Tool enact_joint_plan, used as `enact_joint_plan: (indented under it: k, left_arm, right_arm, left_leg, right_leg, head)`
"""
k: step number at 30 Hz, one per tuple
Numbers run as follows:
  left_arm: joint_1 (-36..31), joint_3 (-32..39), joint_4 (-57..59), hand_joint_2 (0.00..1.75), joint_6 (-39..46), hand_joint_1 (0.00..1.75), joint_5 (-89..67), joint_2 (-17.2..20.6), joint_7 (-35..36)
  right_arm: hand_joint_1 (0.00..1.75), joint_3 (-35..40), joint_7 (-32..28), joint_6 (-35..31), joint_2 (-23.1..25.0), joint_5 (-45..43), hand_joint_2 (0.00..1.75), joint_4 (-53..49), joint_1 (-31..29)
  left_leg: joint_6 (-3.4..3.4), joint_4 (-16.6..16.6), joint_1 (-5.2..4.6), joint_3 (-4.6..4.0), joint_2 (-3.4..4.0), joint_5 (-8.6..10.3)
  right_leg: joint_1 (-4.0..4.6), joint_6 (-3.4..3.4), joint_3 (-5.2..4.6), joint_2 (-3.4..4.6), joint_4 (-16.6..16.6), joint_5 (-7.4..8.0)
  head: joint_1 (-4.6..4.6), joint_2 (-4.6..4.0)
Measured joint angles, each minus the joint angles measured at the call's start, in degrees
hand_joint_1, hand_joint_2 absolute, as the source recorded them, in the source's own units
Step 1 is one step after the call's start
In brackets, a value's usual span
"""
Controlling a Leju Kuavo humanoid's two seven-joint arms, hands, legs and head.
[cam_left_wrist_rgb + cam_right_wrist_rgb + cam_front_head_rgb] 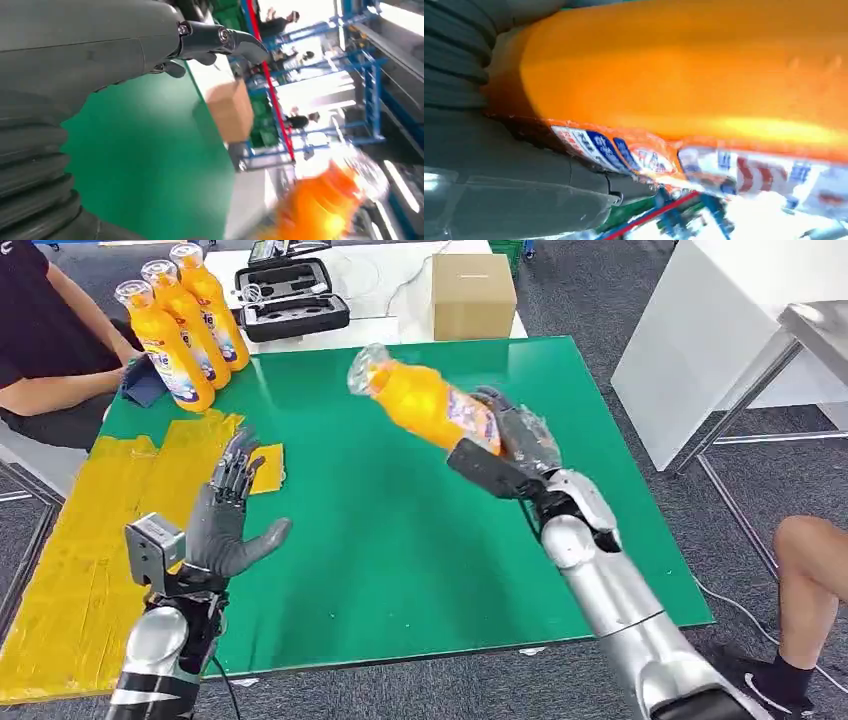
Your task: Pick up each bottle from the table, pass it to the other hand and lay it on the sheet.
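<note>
My right hand [515, 445] grips an orange bottle [425, 400] by its lower body and holds it tilted above the green table [400, 540], cap end pointing up and to the left. Up close, the right wrist view has the same bottle [684, 75] with its printed label against my index finger. My left hand [225, 520] is raised over the table's left part, palm toward the bottle, fingers spread and holding nothing. The left wrist view catches the bottle [320, 205] as an orange blur beyond my left hand [90, 65]. Three more orange bottles [180, 330] stand upright at the far left corner. The yellow sheet [90, 540] covers the table's left side.
A person sits at the far left, an arm near the standing bottles. A cardboard box [472, 295] and an open black case [290, 300] lie on the white table behind. Another person's leg [805, 590] is at the right. A white table [740, 330] stands at the far right.
</note>
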Motion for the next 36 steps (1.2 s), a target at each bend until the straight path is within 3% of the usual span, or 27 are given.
enact_joint_plan:
  k: [9,36]
  left_arm:
    - [-1.46,-3.98,-0.11,1.75,0.07,0.0,2.97,-2.84,-0.02]
    - [-2.38,-5.8,-0.9,1.75,-1.18,0.0,6.27,-3.19,0.9]
  right_arm:
    - [1.75,6.22,-0.83,1.37,6.7,-1.2,1.75,-0.78,2.4]
    - [1.75,11.36,-1.03,3.72,10.29,-3.82,1.75,2.43,0.37]
  left_leg:
    - [-0.01,-0.01,0.03,-0.07,0.0,0.01]
    - [-0.01,-0.01,0.02,-0.12,-0.01,0.01]
  right_leg:
    - [0.02,-0.01,-0.05,0.0,0.01,-0.01]
    - [0.0,-0.01,-0.08,0.0,0.01,0.0]
  head:
    - [0.02,0.0]
    - [0.0,0.0]
